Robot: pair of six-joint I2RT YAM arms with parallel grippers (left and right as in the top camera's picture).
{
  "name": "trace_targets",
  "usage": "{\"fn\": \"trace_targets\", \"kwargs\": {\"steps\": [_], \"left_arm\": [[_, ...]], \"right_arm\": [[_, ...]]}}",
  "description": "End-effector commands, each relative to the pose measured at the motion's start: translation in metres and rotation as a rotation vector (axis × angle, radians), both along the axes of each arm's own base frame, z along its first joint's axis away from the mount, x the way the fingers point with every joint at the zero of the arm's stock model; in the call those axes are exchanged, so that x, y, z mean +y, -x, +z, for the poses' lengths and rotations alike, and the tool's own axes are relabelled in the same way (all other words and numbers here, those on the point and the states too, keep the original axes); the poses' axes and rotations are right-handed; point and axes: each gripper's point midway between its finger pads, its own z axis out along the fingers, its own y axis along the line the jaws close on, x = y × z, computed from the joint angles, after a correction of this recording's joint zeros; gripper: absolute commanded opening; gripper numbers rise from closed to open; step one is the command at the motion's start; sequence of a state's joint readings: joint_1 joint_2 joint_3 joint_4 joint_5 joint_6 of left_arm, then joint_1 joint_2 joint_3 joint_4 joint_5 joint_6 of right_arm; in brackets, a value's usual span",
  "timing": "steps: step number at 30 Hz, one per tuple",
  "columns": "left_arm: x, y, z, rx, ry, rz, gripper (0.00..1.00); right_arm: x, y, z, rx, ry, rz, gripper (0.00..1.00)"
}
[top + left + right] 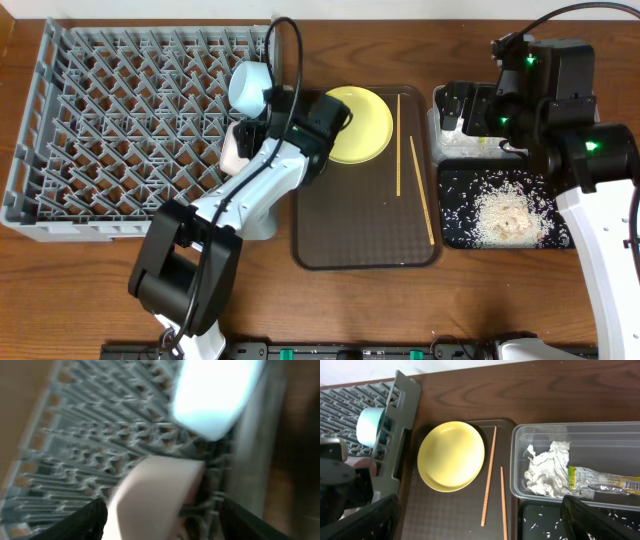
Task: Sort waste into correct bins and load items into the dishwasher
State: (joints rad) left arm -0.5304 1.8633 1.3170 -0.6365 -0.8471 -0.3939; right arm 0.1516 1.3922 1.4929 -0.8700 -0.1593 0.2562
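Note:
The grey dish rack [110, 130] stands at the left with the light blue bowl [248, 87] on its side at the right edge. My left gripper [162, 520] is at that edge, open around a white bowl or cup [155, 500]; its left finger touches it and a gap shows on the right. The yellow plate [358, 122] and two chopsticks [398, 140] lie on the brown tray [360, 240]. My right gripper [480, 525] is open and empty above the clear container. The clear container [520, 460] holds tissue [547, 470] and the wrapper [600, 480]. Rice [505, 215] lies in the black tray [455, 230].
My left arm [260, 190] lies across the rack's right corner and the brown tray's left edge. My right arm [570, 130] hangs over the clear container and hides most of it in the overhead view. Bare wooden table [90, 290] shows in front of the rack.

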Motion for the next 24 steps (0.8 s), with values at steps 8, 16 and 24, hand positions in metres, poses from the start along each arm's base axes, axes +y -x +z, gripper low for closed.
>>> {"fn": "trace_targets", "kwargs": {"steps": [8,16,24], "left_arm": [[-0.074,-0.012,0.052,-0.008,0.425,-0.208,0.75],[-0.122,0.014,0.061,0.057,0.802,-0.233,0.74],[-0.130,0.020,-0.028,0.152,0.871,0.102,0.61]], "right_arm": [[-0.003,-0.001,0.000,0.001,-0.003,-0.017,0.99],[-0.003,-0.001,0.000,0.001,-0.003,-0.017,0.99],[-0.003,-0.001,0.000,0.001,-0.003,-0.017,0.99]]}}
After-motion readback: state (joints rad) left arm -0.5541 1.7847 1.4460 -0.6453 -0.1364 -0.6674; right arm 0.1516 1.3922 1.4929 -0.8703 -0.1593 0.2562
